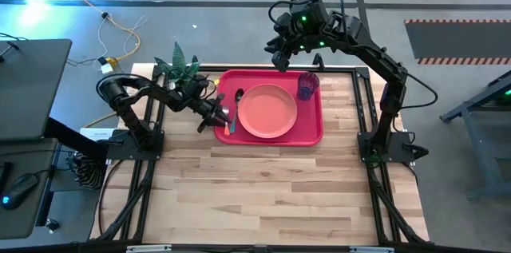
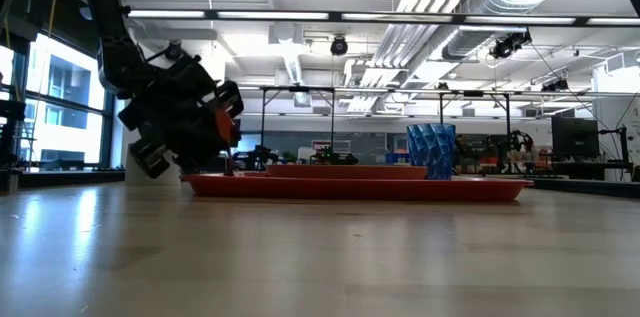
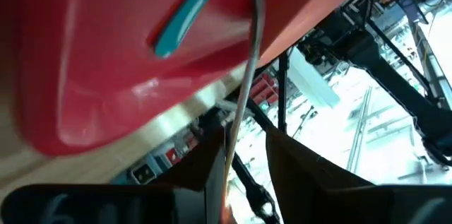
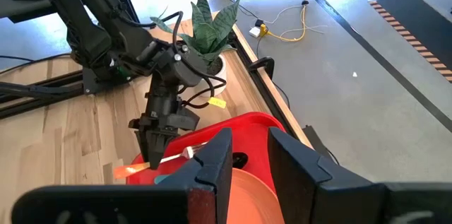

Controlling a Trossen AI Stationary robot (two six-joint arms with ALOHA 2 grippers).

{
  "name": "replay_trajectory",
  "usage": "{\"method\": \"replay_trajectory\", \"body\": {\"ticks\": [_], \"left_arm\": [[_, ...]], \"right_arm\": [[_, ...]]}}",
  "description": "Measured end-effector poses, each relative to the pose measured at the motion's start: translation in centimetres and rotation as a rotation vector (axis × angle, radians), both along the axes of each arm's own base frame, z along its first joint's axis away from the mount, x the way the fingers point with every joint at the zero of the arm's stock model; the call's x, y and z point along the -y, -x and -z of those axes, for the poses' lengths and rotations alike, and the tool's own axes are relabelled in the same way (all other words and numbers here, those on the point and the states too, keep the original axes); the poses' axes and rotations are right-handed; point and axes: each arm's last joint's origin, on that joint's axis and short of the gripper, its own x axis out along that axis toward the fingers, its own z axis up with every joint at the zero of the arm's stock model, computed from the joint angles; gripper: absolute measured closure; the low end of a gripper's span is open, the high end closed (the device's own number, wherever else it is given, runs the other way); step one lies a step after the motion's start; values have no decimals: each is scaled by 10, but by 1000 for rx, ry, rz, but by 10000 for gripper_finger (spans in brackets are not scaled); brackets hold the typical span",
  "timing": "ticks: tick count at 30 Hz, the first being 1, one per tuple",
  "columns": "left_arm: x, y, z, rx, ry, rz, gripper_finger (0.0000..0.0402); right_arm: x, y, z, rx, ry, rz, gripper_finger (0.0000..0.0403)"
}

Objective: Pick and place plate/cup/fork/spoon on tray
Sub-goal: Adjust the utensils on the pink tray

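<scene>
High view: red tray [image 1: 313, 129] sits near the counter's [image 1: 263, 197] far edge. Pink plate [image 1: 267, 110] lies on the tray's middle, blue cup [image 1: 308, 85] upright in its far right corner, teal-handled spoon [image 1: 234, 114] along its left side. Left end effector [image 1: 221, 115] hangs over the tray's left edge, clenched on the fork [image 3: 247, 75]; orange handle between the fingers, tines over the tray beside the spoon. Right end effector [image 4: 248, 155] hovers above the tray's far edge, jaws parted, holding nothing. A potted plant [image 1: 180, 66] stands at the counter's far left corner.
</scene>
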Motion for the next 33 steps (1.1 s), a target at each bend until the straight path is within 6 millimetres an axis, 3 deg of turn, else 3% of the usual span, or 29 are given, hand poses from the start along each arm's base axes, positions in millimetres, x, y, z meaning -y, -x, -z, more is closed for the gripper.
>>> {"method": "replay_trajectory", "body": {"ticks": [23,33], "left_arm": [[0,3,-11,39,118,66,307],[-9,-6,-29,222,-222,-13,307]], "right_arm": [[-1,1,2,-23,-7,-2,320],[-1,2,4,-42,-16,-2,320]]}}
